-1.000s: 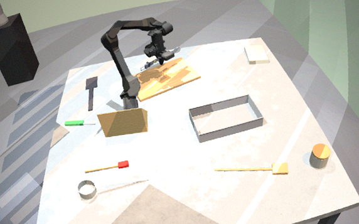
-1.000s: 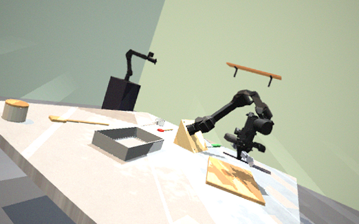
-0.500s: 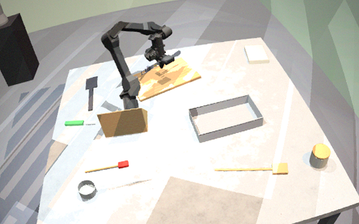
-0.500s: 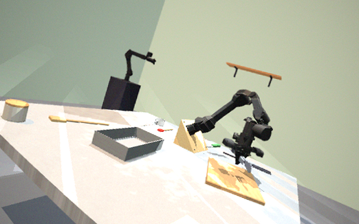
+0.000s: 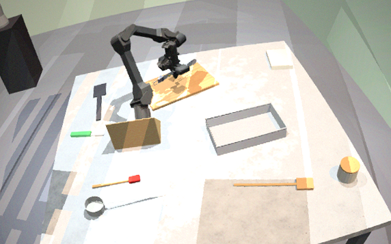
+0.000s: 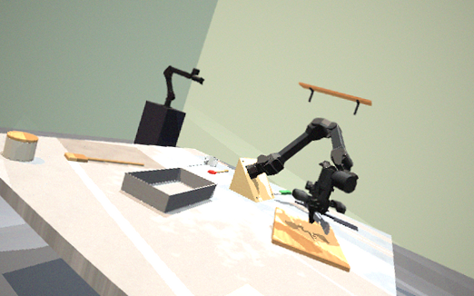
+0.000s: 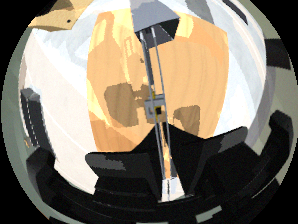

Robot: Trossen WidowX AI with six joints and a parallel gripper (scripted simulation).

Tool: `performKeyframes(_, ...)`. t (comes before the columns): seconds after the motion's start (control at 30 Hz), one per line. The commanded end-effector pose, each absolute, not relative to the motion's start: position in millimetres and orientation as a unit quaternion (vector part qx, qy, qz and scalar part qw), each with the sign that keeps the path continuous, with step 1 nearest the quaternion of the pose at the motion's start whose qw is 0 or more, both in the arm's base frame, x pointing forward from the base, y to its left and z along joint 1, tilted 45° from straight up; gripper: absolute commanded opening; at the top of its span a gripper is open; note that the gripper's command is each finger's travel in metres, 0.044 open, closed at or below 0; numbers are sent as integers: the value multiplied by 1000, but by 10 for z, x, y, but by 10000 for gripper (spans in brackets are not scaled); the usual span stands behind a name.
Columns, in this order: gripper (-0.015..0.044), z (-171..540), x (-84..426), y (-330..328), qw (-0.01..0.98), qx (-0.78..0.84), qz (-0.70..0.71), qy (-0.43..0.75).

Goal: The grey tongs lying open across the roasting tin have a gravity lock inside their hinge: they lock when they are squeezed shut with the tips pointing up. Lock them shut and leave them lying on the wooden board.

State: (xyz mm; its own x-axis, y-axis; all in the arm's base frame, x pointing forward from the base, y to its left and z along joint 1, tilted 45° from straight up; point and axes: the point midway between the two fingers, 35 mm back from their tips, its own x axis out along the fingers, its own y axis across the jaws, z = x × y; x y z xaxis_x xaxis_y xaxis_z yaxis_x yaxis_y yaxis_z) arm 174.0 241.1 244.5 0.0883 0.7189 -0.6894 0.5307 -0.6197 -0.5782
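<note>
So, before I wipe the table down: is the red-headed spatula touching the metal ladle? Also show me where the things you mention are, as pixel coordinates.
Apart. The top view shows bare table between the spatula (image 5: 134,178) and the ladle (image 5: 94,206).

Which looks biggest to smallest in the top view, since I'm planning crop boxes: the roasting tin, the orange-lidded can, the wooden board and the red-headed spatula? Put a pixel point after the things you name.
1. Roasting tin (image 5: 247,145) (image 6: 145,197) and wooden board (image 5: 196,84) (image 6: 307,242) (image 7: 200,65): too alike to rank, as the arm hides part of the board.
2. Orange-lidded can (image 5: 348,173) (image 6: 20,150)
3. Red-headed spatula (image 5: 134,179) (image 6: 212,172)
</note>
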Motion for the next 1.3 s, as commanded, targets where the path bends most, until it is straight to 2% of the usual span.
performKeyframes(0.0, -150, 2417, 1742, 2430, 91, -733, 523, -424)
performKeyframes(0.1, -150, 2417, 1742, 2430, 91, -733, 523, -424)
performKeyframes(0.83, 427, 2424, 1735, 2427, 90, -732, 524, -426)
performKeyframes(1.0, 440, 2484, 1578, 2401, 88, -732, 525, -425)
performKeyframes(1.27, 440, 2757, 634, 1926, 89, -731, 531, -419)
